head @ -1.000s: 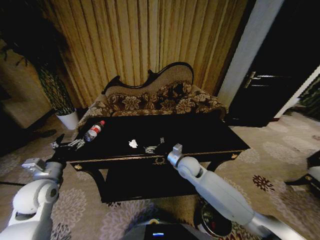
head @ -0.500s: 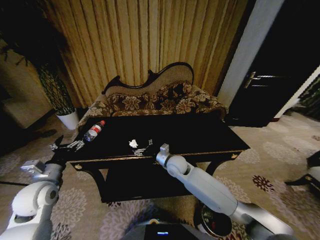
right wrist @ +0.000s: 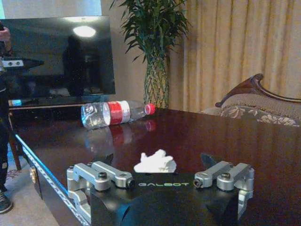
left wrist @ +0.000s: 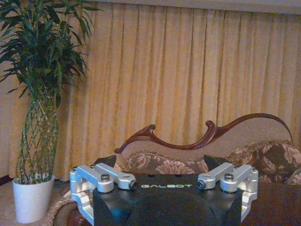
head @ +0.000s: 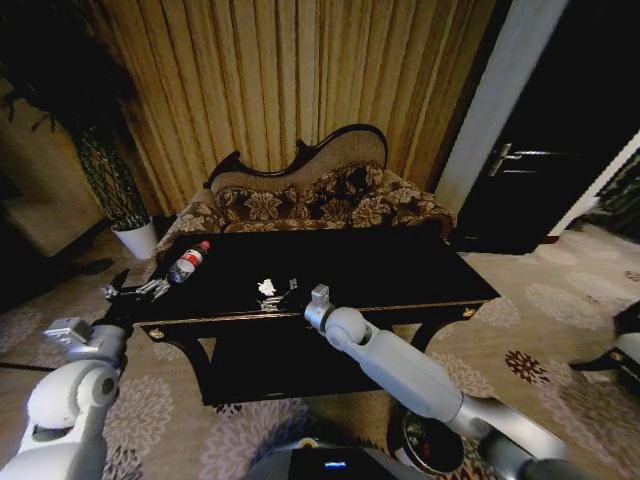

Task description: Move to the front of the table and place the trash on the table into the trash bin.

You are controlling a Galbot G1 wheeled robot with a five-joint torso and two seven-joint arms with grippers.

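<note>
Paper scrap [right wrist: 155, 163]: light, soft, crushable; I'd pinch its middle.
My right gripper [head: 276, 296]: fingers apart, just beside it above the table [head: 400, 265].
My left gripper [head: 135, 291]: fingers apart, waiting at the table's left end.

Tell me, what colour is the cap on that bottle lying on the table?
Red. The cap of the bottle shows best in the right wrist view.

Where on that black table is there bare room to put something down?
The table's right half, from the paper scrap to the far right corner, is bare. The left end is crowded: bottle, left claw, and right claw by the scrap.
</note>
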